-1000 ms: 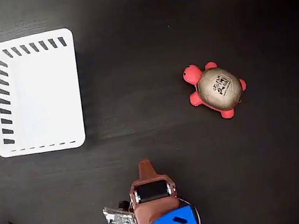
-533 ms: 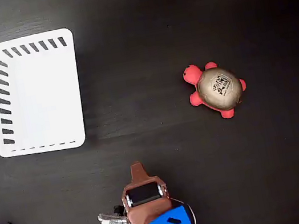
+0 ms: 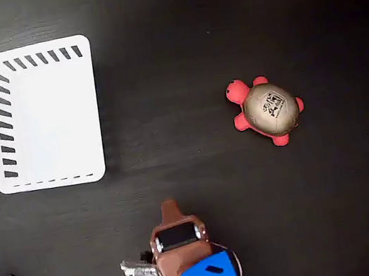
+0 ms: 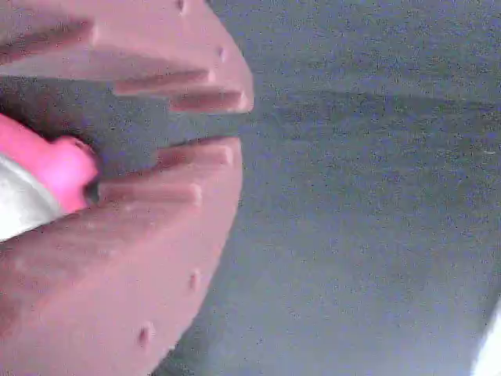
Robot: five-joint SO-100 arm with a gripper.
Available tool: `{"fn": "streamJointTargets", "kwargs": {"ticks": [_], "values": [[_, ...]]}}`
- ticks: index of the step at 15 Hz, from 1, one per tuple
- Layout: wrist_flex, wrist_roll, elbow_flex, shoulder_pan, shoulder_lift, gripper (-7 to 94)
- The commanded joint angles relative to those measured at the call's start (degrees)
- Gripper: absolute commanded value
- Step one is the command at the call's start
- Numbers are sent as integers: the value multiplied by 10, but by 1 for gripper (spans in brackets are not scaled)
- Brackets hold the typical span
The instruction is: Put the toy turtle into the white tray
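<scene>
In the fixed view, the white tray (image 3: 44, 114) sits toward ten o'clock on the dark bench (image 3: 175, 46), nothing inside it that can be seen. To its right, the arm's brown gripper (image 3: 169, 208) is down at six o'clock, its tip aimed toward twelve. The fingers (image 4: 196, 98) appear nearly closed with only a narrow gap between them in the wrist view, and they are grasping nothing; a blurred pink and grey shape shows at nine o'clock behind them there.

Farther right, toward three o'clock, the toy turtle (image 3: 268, 109) rests on the bench, well apart from both tray and gripper, head pointing about ten o'clock.

It looks light and squashy, so it should give under pressure rather than break, though the smooth domed shell could slip out of a shallow pinch. The better hold is probably across the shell's middle, low on its sides, between the front and back legs, with the fingers first spread wider than the shell.
</scene>
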Motion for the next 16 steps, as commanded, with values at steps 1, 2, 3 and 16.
{"fn": "streamJointTargets", "kwargs": {"ticks": [1,2,3,16], "values": [[-9,-3,-153,51,-129,0],[2,-8,-229,91,-212,0],[24,-12,-302,130,-288,0],[152,26,-637,334,-704,0]]}}
